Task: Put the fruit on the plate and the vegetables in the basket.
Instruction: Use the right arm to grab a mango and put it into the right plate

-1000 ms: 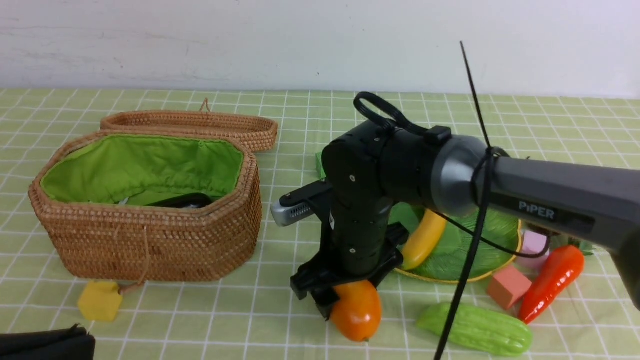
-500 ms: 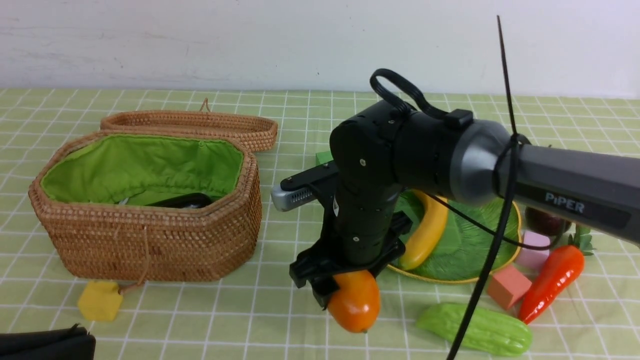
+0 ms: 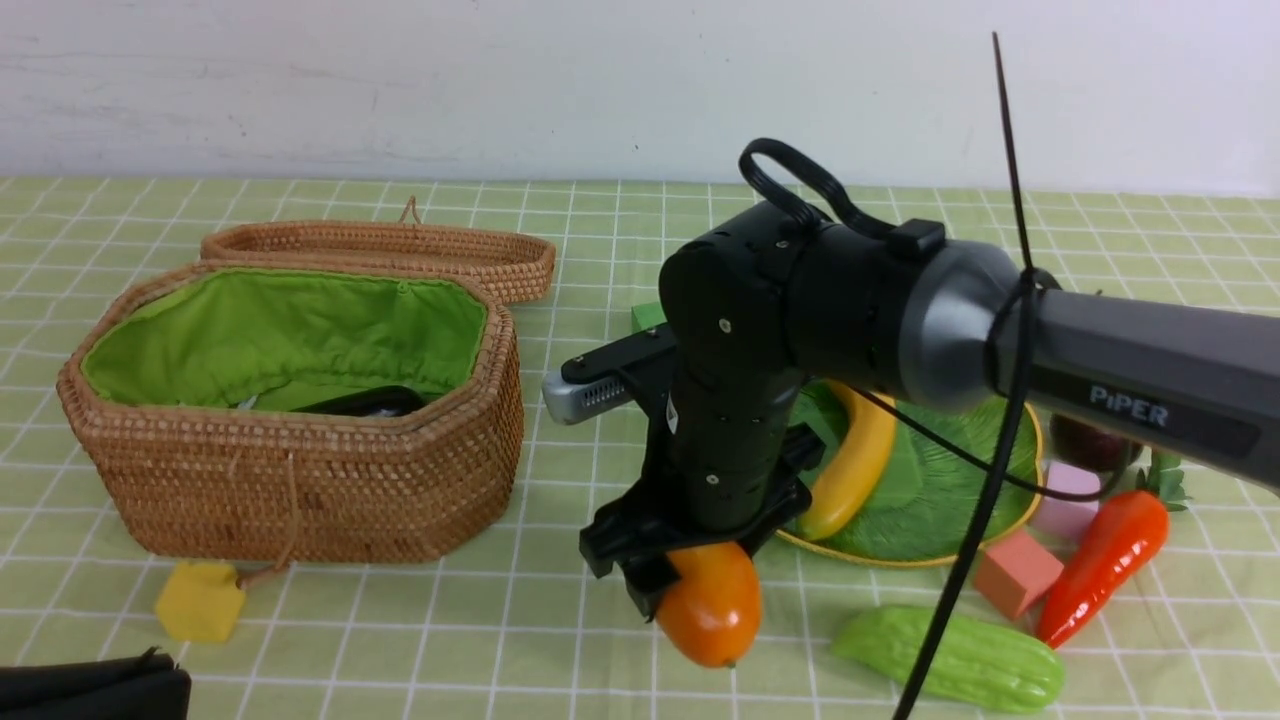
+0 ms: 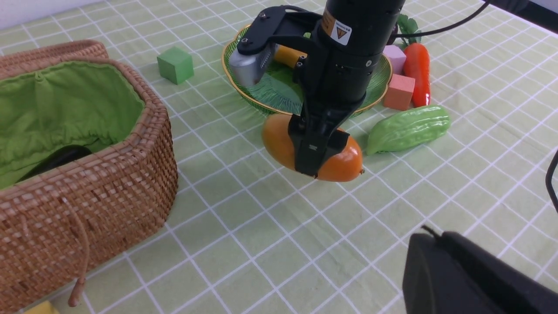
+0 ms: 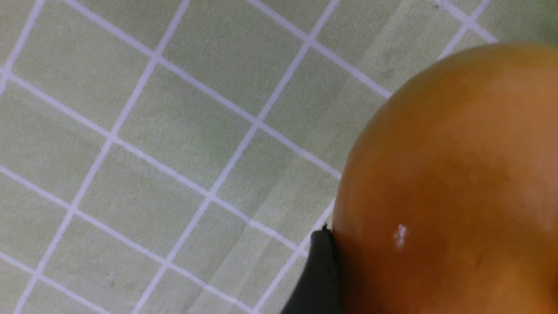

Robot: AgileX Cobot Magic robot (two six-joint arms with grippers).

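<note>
My right gripper (image 3: 690,590) is shut on the orange mango (image 3: 712,610) and holds it just above the cloth, in front of the green plate (image 3: 920,490). The mango fills the right side of the right wrist view (image 5: 449,183). The banana (image 3: 850,470) lies on the plate. The mangosteen (image 3: 1090,440) sits to the right of the plate. The carrot (image 3: 1105,560) and bitter gourd (image 3: 950,660) lie on the cloth at the right. The eggplant (image 3: 365,402) lies inside the basket (image 3: 300,480). My left gripper (image 4: 436,244) is shut and empty, high at the near left.
The basket lid (image 3: 380,250) lies behind the basket. A yellow cube (image 3: 200,600) sits in front of the basket. A green cube (image 4: 175,64) is to the left of the plate, towards the back. A salmon cube (image 3: 1015,572) and a pink cube (image 3: 1068,495) sit beside the carrot.
My right gripper has lifted the mango a little off the cloth, then held still over the last half second. The left arm has not moved.
</note>
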